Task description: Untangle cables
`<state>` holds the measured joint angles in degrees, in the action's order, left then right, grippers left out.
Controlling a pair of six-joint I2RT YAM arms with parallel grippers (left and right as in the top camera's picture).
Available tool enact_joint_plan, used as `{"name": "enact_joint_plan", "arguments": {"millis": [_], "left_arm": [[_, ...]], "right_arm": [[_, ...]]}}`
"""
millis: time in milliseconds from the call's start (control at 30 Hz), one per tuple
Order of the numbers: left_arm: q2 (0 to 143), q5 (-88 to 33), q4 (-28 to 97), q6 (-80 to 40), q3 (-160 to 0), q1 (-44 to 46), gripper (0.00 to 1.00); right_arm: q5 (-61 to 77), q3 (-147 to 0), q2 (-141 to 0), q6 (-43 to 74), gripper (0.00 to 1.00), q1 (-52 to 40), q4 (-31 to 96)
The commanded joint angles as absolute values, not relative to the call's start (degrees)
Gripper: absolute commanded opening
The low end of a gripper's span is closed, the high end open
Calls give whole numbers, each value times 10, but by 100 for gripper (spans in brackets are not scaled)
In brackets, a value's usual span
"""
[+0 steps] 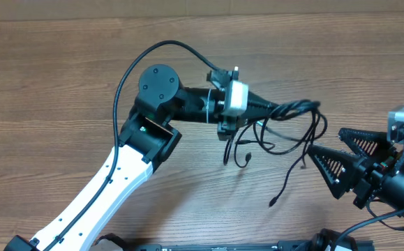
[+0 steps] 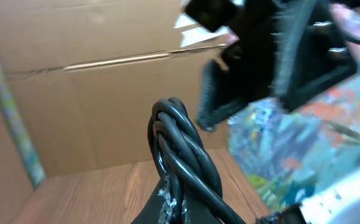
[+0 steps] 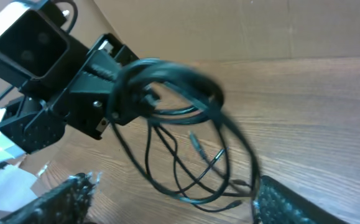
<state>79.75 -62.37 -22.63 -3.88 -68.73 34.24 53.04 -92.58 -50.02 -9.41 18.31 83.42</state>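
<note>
The cables (image 1: 292,132) are thin black cords bunched in a knot, with loops and plug ends dangling to the table. My left gripper (image 1: 289,109) is shut on the knot and holds it above the wood. In the left wrist view the twisted cables (image 2: 181,143) rise out of that gripper (image 2: 175,202). My right gripper (image 1: 325,141) stands open just right of the hanging loops, its fingers (image 1: 358,138) spread wide. In the right wrist view the loops (image 3: 192,162) hang between that gripper's fingers (image 3: 291,202), one strand close to the right finger. The right gripper (image 3: 176,208) holds nothing.
The wooden table (image 1: 62,84) carries both arms. A cardboard wall (image 2: 92,93) stands behind the table. A colourful printed surface (image 2: 304,137) lies at the right in the left wrist view. My left arm's white shell shows at the lower left of the right wrist view.
</note>
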Motion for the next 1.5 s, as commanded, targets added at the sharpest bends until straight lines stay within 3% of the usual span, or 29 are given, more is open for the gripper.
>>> {"name": "enact_joint_plan", "arguments": {"millis": [0,133,567,1033,1467], "left_arm": [[790,-522,-214,-64,-699,372,4],[790,-479,-200,-56,-699,399,4],[790,-511,-166,-12,-699,409,4],[790,-585,-148,102,-699,409,4],[790,-483,-133,111,-699,420,4]], "right_arm": [[537,-938,-496,-75,88,184,830],[536,-938,-496,-75,93,184,826],[485,-938,-496,8,92,184,787],[469,-938,-496,161,64,184,761],[528,-938,-496,163,64,184,812]]}}
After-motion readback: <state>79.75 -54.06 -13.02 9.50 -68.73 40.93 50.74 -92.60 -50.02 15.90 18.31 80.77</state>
